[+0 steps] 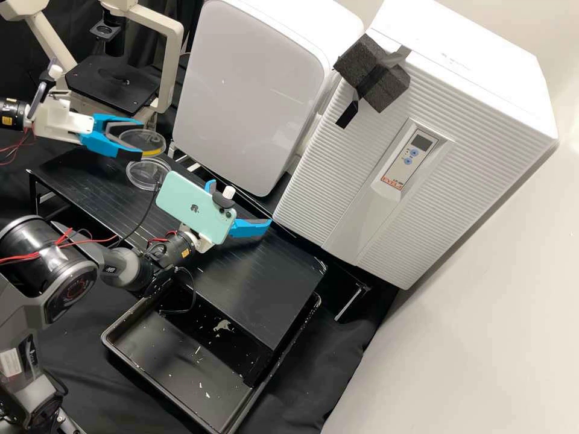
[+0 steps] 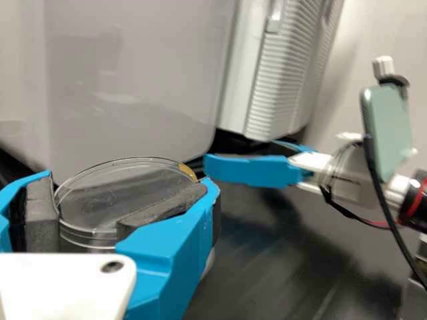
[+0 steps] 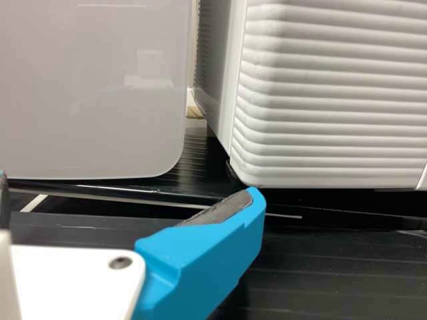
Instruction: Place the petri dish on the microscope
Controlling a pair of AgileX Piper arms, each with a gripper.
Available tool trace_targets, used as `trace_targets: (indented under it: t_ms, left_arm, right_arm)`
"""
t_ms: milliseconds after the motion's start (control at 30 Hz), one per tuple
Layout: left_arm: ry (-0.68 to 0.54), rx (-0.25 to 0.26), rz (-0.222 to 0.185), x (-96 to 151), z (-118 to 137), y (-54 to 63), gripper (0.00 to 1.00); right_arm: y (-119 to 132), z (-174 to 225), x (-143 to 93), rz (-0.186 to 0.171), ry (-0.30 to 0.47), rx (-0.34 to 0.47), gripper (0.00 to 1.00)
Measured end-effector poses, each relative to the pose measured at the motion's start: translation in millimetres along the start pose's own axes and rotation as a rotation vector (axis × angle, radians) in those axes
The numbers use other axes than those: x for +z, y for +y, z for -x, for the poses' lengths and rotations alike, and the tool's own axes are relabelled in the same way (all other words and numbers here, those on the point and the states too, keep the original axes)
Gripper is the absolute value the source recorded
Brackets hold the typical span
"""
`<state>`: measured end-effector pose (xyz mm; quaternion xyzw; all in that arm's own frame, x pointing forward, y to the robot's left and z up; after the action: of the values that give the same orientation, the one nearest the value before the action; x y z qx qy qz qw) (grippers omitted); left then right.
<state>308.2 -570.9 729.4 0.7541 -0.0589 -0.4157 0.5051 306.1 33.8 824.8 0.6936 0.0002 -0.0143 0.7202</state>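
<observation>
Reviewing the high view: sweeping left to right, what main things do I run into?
Left gripper holding a petri dish → pale green phone → right gripper → dark foam block → control panel.

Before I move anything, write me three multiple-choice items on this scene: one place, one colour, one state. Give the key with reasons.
1. Where is the petri dish with the yellow strip?
A) On the microscope stage
B) In the black tray
C) In the left gripper

2. What colour is the back of the phone mounted by the right gripper?
A) Pale green
B) Red
C) Yellow

3. How are the right gripper's jaws?
A) Shut on a dish
B) Open, with nothing between them
C) Shut on each other

Key:
1: C, the left wrist view shows the dish between that gripper's jaws.
2: A, the high view shows the pale green back.
3: B, the right wrist view shows them wide apart with nothing held.
</observation>
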Motion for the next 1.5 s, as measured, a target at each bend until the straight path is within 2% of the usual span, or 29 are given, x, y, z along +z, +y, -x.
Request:
trace_targets:
  t_ms: [167,400,500,633,933,1267,1433,1467,1500]
  left_arm:
    - [-0.025,-0.031,-0.001,6.1,-13.3,-8.5,0.00]
    - [-0.030,-0.020,-0.011,8.4,-16.7,-5.5,0.00]
    - [-0.023,-0.021,-0.038,7.2,-17.0,-6.1,0.00]
    - [-0.010,-0.028,-0.053,6.0,-16.9,-6.7,0.00]
    - [0.015,-0.062,-0.071,1.8,-18.8,-13.4,0.00]
    - [0.015,-0.063,-0.077,1.5,-18.9,-13.9,0.00]
    - [0.012,-0.064,-0.098,2.6,-19.4,-14.3,0.00]
    - [0.010,-0.064,-0.098,3.3,-19.7,-14.6,1.00]
    - [0.008,-0.065,-0.098,3.8,-19.9,-14.8,1.00]
  right_arm:
    - [0.0,0.0,0.0,0.000,0.000,0.000,1.00]
    - [0.0,0.0,0.0,0.000,0.000,0.000,1.00]
    - [0.0,0.0,0.0,0.000,0.000,0.000,1.00]
    - [0.0,0.0,0.0,0.000,0.000,0.000,1.00]
    - [0.0,0.0,0.0,0.000,0.000,0.000,1.00]
    - [0.0,0.0,0.0,0.000,0.000,0.000,1.00]
    - [0.0,0.0,0.0,0.000,0.000,0.000,1.00]
    - [0.0,0.0,0.0,0.000,0.000,0.000,1.00]
    - [0.0,0.0,0.0,0.000,0.000,0.000,1.00]
